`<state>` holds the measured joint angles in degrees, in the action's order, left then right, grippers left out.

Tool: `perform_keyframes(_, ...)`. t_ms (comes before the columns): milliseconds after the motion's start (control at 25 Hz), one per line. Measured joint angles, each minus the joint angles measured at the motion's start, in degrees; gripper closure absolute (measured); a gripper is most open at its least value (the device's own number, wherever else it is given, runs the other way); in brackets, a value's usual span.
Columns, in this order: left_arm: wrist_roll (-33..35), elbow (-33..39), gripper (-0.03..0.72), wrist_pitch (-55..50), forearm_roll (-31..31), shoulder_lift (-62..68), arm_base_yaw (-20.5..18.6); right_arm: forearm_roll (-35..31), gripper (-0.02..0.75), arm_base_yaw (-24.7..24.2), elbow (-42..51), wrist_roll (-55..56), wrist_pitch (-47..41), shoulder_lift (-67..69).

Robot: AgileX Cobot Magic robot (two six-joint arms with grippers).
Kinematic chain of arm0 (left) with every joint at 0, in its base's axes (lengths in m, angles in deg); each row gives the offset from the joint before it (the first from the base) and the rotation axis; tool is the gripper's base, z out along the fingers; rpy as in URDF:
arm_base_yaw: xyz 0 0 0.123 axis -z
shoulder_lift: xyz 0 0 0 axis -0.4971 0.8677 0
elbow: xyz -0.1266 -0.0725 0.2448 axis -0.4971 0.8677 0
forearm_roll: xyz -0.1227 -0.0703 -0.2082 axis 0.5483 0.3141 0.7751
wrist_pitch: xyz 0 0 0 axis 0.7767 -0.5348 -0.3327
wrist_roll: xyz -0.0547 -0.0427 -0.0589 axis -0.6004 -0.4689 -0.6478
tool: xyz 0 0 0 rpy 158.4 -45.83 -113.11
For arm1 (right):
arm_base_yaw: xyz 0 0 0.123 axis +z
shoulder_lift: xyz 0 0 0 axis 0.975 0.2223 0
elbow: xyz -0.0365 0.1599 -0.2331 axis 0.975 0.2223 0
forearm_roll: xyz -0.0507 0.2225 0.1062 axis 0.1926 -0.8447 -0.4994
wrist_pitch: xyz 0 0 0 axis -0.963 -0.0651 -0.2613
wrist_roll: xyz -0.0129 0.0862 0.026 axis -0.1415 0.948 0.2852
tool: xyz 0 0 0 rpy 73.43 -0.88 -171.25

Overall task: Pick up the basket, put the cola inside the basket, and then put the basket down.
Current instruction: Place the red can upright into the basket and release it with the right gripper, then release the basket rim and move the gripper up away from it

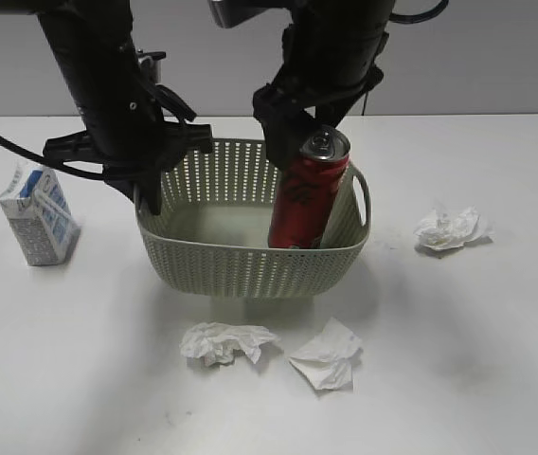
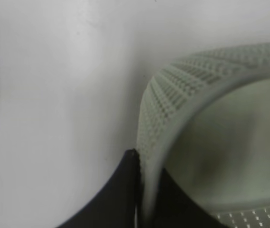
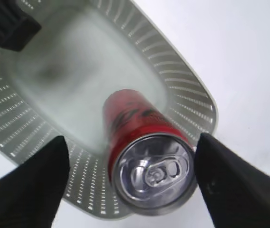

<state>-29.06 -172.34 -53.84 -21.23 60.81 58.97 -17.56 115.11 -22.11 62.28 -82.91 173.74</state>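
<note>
two black arms, seemingly matte, with black cables.
</note>
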Motion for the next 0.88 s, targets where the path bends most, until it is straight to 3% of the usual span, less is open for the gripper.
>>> perform_keyframes(320, 0.0, 0.0, 0.688, 0.01, 1.7, 0.0, 0.0, 1.26, 0.103, -3.16, 0.0, 3.03, -0.15, -8.22)
perform_keyframes(600, 0.0, -0.18, 0.688, 3.4, 2.04, 0.22, 0.0, 2.25, 0.136, -11.94, 1.83, 5.31, -0.26, -18.74)
perform_keyframes(880, 1.5, -10.93, 0.688, -0.62, 3.43, 8.78, 0.0, 6.56, 0.213, -15.17, 8.95, 9.27, -0.31, -32.12)
